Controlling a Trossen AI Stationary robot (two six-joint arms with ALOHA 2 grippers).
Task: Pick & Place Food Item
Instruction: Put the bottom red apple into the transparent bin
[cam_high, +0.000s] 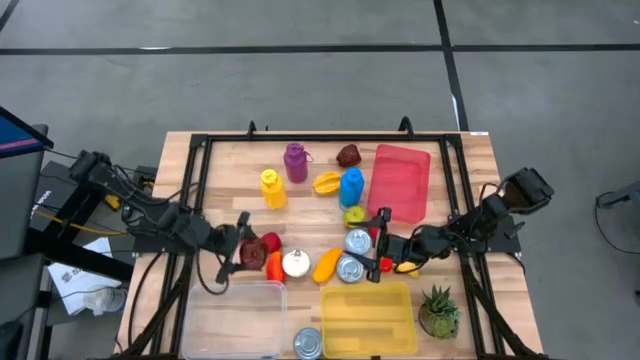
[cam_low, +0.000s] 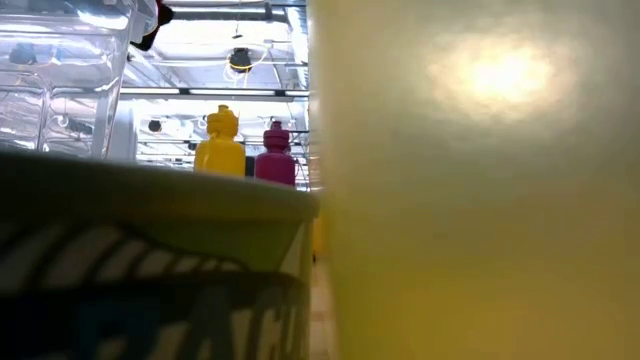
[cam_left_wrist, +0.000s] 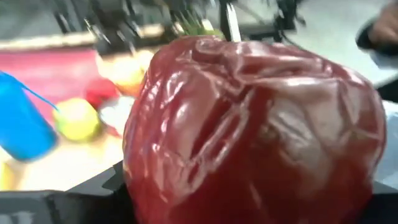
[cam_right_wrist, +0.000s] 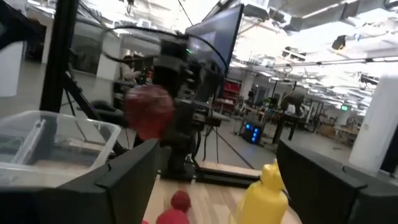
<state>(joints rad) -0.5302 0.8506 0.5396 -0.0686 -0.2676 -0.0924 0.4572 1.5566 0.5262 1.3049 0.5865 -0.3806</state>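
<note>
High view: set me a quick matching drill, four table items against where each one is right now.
Items:
1 red pepper
2 red tray
3 potted plant
4 clear bin

Places:
A right of the blue bottle
B right of the yellow bin
C in the left tool
D left of the yellow bin

Pairs: 1-C, 2-A, 3-B, 4-D

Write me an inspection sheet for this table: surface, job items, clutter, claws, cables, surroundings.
Surface: wooden table inside a black frame.
Job items: dark red pepper gripped in the left claw; clear bin beside it, yellow bin nearby.
Clutter: yellow bottle, purple bottle, blue bottle, red tray, cans, potted plant.
Claws: left shut on the pepper; right claw open, above the cans.
Cables: bundle along the left arm.
Surroundings: grey floor; workshop behind.
</note>
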